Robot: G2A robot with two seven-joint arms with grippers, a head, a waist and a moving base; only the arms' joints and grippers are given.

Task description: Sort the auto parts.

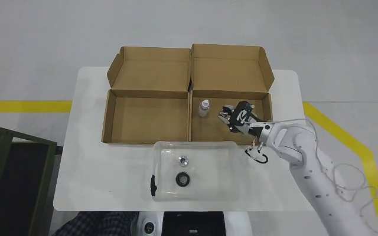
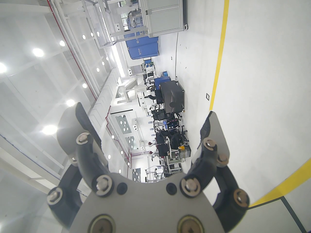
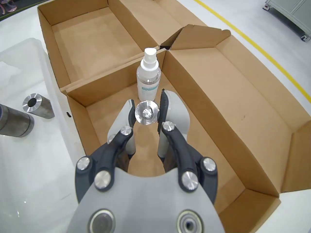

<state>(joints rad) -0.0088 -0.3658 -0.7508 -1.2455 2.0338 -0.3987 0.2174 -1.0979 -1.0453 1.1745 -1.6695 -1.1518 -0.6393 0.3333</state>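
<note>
The right gripper [image 3: 147,104] hangs over the brown cardboard box on the right [image 1: 212,133], which sits at the far right of the white surface [image 1: 88,147]. Its fingers [image 3: 164,103] are closed on a small shiny round metal part [image 3: 147,113], pinched at the rim with the flat face turned back toward the wrist. The part's axis seems to run along the fingers, though its length behind that face is hidden. What the coming move turns on is what lies ahead of the fingertips: a clear plastic spray bottle with a white cap [image 3: 148,78] stands upright just beyond them, near the box's far left corner. Bare cardboard floor lies under and behind the part. A release would probably go best straight down or a little back toward the box's near wall, not forward, where the part could knock the bottle. The brown cardboard box on the left [image 1: 147,118] lies across the shared wall. At the surface's near edge a clear plastic bin [image 1: 159,147] holds a short steel cylinder with a bored hole [image 3: 37,105] and a wider dark metal cylinder [image 3: 14,122], both apart from the right arm. The left gripper [image 2: 145,115] is turned away toward the room, its fingers spread with nothing between them, so the right arm is the one placed for this drop.
</note>
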